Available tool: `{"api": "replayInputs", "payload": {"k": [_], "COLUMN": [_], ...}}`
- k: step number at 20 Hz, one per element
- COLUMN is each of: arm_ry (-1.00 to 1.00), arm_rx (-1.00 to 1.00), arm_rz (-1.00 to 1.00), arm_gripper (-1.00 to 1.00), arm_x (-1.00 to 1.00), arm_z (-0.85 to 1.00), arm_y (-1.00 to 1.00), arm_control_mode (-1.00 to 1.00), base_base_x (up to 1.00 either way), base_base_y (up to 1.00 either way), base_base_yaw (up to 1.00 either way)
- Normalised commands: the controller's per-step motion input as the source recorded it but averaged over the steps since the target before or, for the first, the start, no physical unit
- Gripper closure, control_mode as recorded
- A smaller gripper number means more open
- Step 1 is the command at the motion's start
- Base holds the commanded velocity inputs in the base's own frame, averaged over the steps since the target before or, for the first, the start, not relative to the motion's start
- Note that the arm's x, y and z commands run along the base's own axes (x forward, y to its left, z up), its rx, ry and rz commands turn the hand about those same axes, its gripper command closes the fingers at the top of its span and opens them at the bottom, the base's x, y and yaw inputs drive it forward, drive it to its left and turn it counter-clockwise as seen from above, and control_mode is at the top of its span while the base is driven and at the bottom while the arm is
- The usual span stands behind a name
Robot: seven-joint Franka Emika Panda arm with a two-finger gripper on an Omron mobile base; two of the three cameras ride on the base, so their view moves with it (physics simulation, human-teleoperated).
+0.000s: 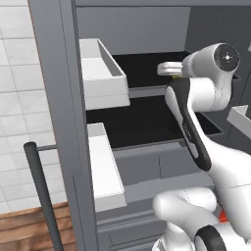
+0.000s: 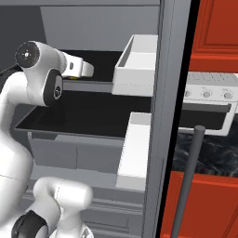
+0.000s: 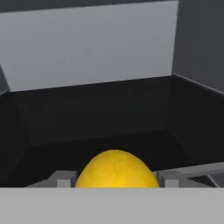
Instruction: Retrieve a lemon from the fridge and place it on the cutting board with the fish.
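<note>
The fridge [image 1: 59, 98] stands open, with white door bins on both sides. The lemon [image 3: 116, 169] is small and round, so it can roll away on the black shelf [image 3: 100, 127] if a finger pushes it. It lies between the two fingertips [image 3: 63, 179] of the tool [image 3: 116, 181]. I cannot tell if the tool already grips it.

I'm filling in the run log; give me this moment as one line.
stage: reaching into fridge | tool: around lemon, grip unclear | lemon: on black shelf | doors: open
</note>
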Motion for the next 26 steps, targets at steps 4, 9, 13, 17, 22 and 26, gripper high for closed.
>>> {"api": "replayInputs", "payload": {"k": [4, 9, 13, 17, 22, 26], "arm_ry": [0.00, 0.00, 0.00, -0.01, -0.01, 0.00], "arm_rx": [0.00, 0.00, 0.00, 0.00, 0.00, 0.00], "arm_rz": [0.00, 0.00, 0.00, 0.00, 0.00, 0.00], "arm_gripper": [1.00, 1.00, 1.00, 1.00, 1.00, 1.00], "arm_x": [-1.00, -1.00, -0.95, -0.85, -0.44, -0.25], "arm_z": [0.33, 0.01, -0.01, -0.01, -0.20, -0.39], "arm_y": [0.00, 0.00, 0.00, 0.00, 0.00, 0.00], "arm_control_mode": [-1.00, -1.00, -1.00, -1.00, -1.00, -1.00], "base_base_x": [0.00, 0.00, 0.00, 0.00, 0.00, 0.00], "base_base_y": [0.00, 0.00, 0.00, 0.00, 0.00, 0.00], "base_base_yaw": [0.00, 0.00, 0.00, 0.00, 0.00, 0.00]}}
